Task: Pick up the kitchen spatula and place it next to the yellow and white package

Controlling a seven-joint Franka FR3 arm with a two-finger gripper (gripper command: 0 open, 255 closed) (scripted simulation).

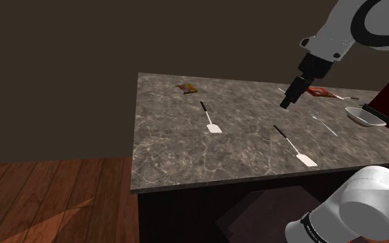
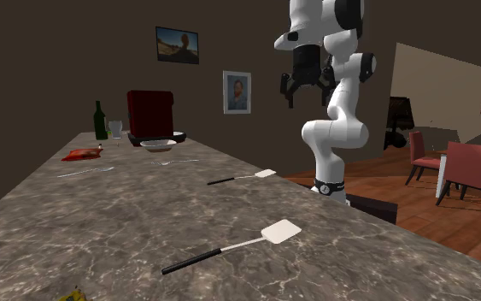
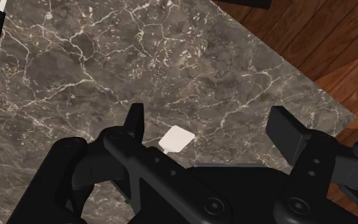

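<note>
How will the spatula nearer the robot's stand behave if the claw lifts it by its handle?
This spatula is probably light and stiff: slim black handle, small flat white blade. Lying flat on the marble-patterned table, it likely will not roll, though it may slide. Held far from the blade, it could tilt.

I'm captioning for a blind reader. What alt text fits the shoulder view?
A black gripper hangs empty above a marbled counter. Two black-handled spatulas lie on it: the middle spatula and the near spatula by the front edge. A yellow package sits near the far edge.
</note>
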